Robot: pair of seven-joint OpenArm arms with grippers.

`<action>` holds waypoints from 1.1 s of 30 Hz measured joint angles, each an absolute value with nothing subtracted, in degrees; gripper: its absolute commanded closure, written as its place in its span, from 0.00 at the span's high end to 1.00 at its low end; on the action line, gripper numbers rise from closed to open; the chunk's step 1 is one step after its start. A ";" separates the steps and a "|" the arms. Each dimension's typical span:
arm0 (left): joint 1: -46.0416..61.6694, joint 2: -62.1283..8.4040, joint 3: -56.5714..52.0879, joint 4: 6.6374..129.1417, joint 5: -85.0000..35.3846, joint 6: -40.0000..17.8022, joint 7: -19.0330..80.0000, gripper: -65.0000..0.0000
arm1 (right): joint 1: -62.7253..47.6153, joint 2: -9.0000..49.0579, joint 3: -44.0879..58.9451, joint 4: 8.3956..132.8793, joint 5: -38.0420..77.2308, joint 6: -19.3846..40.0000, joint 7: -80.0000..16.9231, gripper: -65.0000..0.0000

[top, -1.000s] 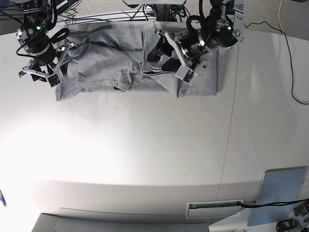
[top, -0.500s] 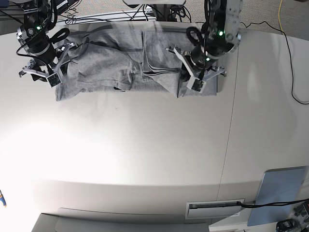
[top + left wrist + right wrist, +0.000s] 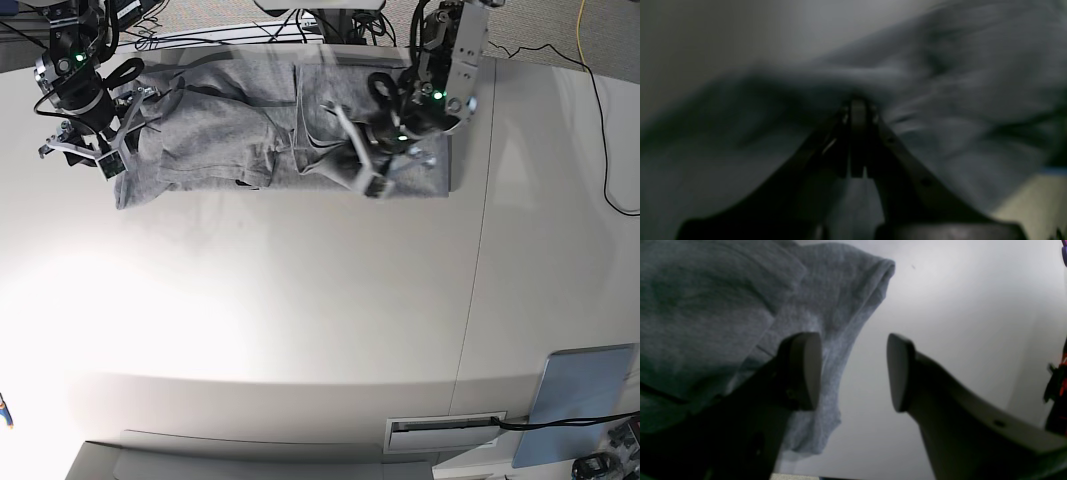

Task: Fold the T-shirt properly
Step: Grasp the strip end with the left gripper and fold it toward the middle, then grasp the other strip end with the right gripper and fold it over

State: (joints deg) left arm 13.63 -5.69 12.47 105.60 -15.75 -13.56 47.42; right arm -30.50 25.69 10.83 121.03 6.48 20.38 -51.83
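Grey-blue panel (image 3: 583, 402) at worktop's near right corner. T-shirt (image 3: 225, 140) along far edge; left gripper (image 3: 857, 110) pinched closed on T-shirt, right gripper (image 3: 853, 370) spread, empty.

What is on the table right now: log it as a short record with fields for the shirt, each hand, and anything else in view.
shirt: T-shirt, grey, spread crumpled along the far edge of the table
left hand: left hand, fingers together, pinching shirt fabric; view blurred
right hand: right hand, open, at the shirt's edge, one finger over the fabric
other: blue-grey panel at the near corner; cables beside the table
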 measured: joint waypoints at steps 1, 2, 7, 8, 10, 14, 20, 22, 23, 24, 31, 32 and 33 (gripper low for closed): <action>12.95 -5.67 13.85 105.60 -15.90 -13.69 46.37 0.00 | -30.50 25.67 10.83 121.03 6.46 20.36 -51.83 0.48; 12.21 -5.58 15.11 105.60 -16.08 -13.65 45.41 0.00 | -30.48 25.69 10.83 121.03 6.48 20.40 -51.83 0.48; 7.99 -5.56 18.26 105.60 -15.70 -6.87 43.57 0.00 | -30.48 25.67 10.83 121.03 6.46 20.38 -51.83 0.48; 7.51 -5.61 18.04 105.60 -15.53 -5.93 43.59 0.00 | -30.50 25.67 10.83 121.03 6.46 20.38 -51.86 0.48; 6.92 -5.56 16.86 105.60 -14.00 -5.93 43.57 0.00 | -30.50 25.65 10.83 121.03 6.48 20.38 -51.83 0.48; 6.96 -5.89 12.27 106.02 -13.47 -5.93 45.80 0.00 | -30.50 25.67 10.83 121.03 6.48 20.38 -51.86 0.48; 8.64 -5.85 6.11 106.17 -17.47 -16.12 51.16 0.00 | -30.50 25.65 10.83 121.03 6.90 17.02 -52.01 0.48; 9.74 -5.69 3.31 106.91 -20.91 -19.55 53.25 0.22 | -30.50 25.61 11.81 121.03 9.89 14.37 -52.80 0.48; 10.15 -5.74 1.72 107.57 -22.76 -21.50 55.16 0.34 | -30.50 25.52 13.23 121.03 13.74 14.13 -53.56 0.48; 10.55 -5.74 -0.05 108.36 -25.41 -22.83 56.95 0.45 | -30.50 25.52 15.05 121.01 17.08 14.24 -54.39 0.48; 14.94 -5.85 -7.35 114.72 -41.28 -29.87 61.63 0.53 | -30.11 25.61 32.14 116.33 36.97 23.27 -59.72 0.48; 15.51 -5.85 -7.35 115.15 -42.15 -29.87 61.56 0.53 | -30.11 25.50 33.10 113.95 39.05 24.60 -60.49 0.48; 15.92 -5.87 -7.33 115.50 -42.83 -29.87 61.67 0.53 | -30.00 25.41 33.71 111.39 40.47 25.74 -61.17 0.50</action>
